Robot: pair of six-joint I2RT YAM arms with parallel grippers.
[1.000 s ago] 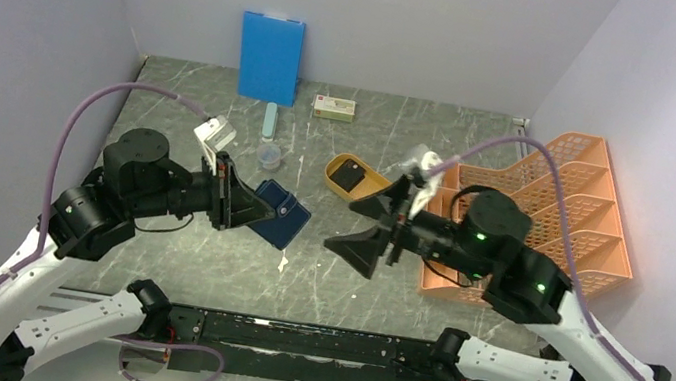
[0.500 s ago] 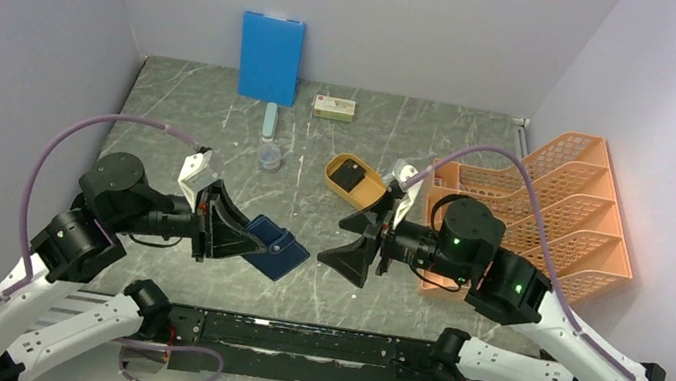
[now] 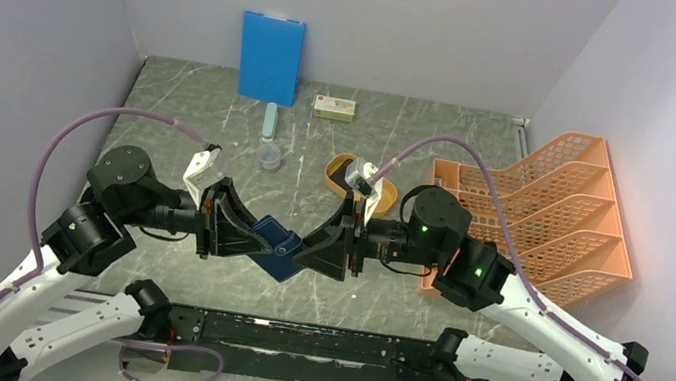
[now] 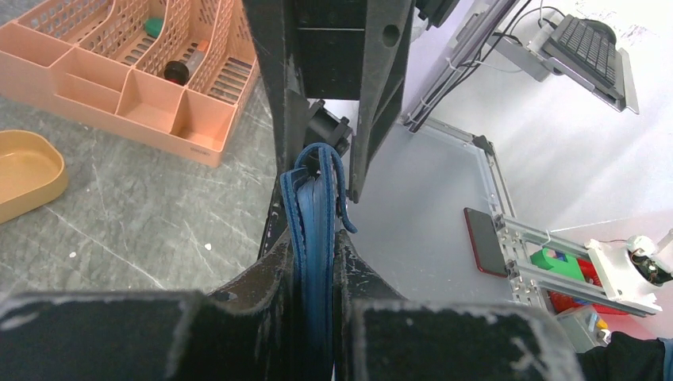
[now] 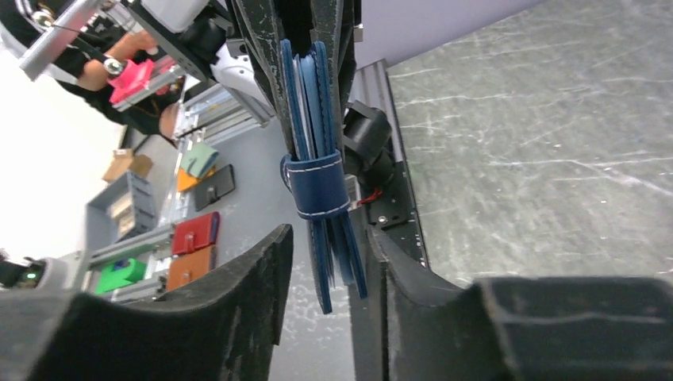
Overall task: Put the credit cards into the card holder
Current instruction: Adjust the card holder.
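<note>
We see the left end effector [image 3: 258, 237] pinching the card holder [image 3: 279, 249], both fingers pressed flat against its navy sides. The holder is held in the air between the two arms, near the 6 o'clock side of the worktop [image 3: 422, 142]. Its snap tab [image 5: 317, 186] wraps around the stacked leaves.

The right end effector [image 3: 307, 251] meets it from 3 o'clock, its fingers spread and straddling the holder's free end. In the right wrist view we see a gap between one finger [image 5: 266, 270] and the leather.

From the holder, the clear cup [image 3: 268, 155] lies at 11 o'clock, the yellow oval tray [image 3: 385, 198] at 1 o'clock, the orange rack [image 3: 553, 213] at 2 o'clock and the blue board [image 3: 269, 57] at 12 o'clock.
</note>
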